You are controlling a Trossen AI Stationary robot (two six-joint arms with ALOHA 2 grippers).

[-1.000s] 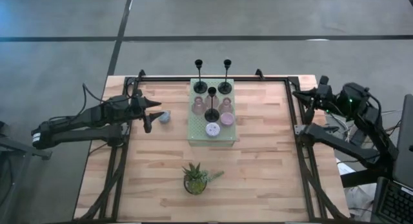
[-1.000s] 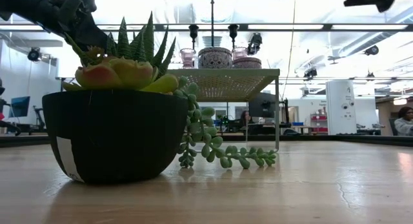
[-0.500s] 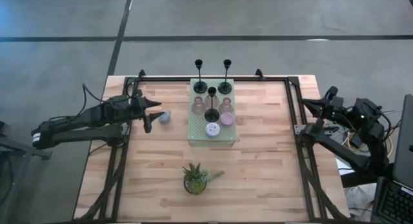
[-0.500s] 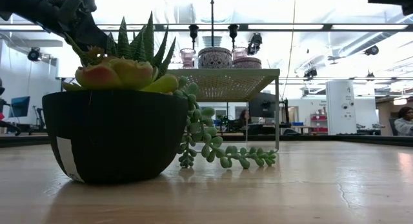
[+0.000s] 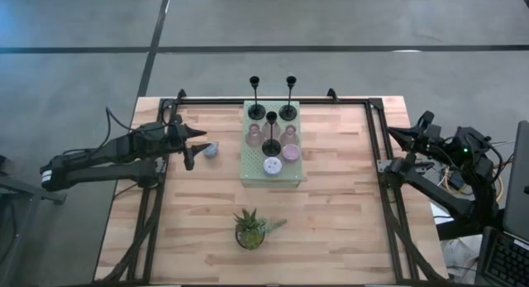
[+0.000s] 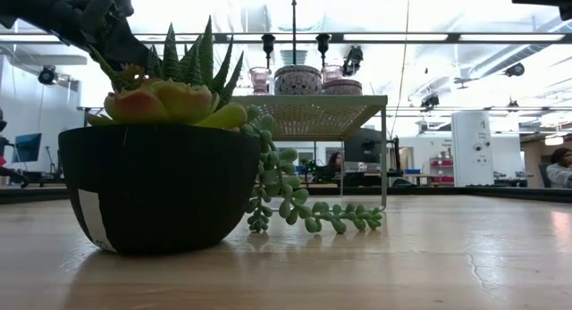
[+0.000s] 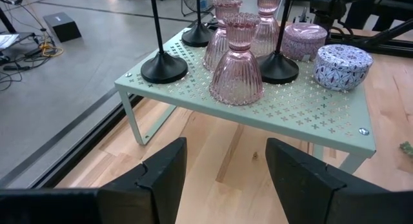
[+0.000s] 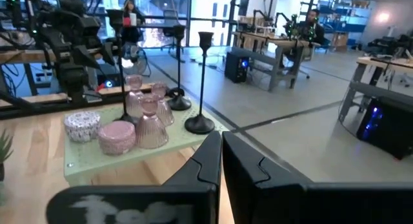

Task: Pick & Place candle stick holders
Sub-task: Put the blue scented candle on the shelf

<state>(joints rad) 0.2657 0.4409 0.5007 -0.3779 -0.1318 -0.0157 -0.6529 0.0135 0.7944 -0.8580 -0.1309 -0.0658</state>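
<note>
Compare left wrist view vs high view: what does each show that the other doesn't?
Left wrist only: the ribbed glass of the pink holders, the cross-punched top and bent leg of the green riser, and the left gripper's open fingers up close.

High view only: the potted plant, a blue-grey object on the wood beside the left gripper, and the right gripper parked off the table's right edge.

Both: the riser, black stem holders, pink holders, and the patterned white cup.
</note>
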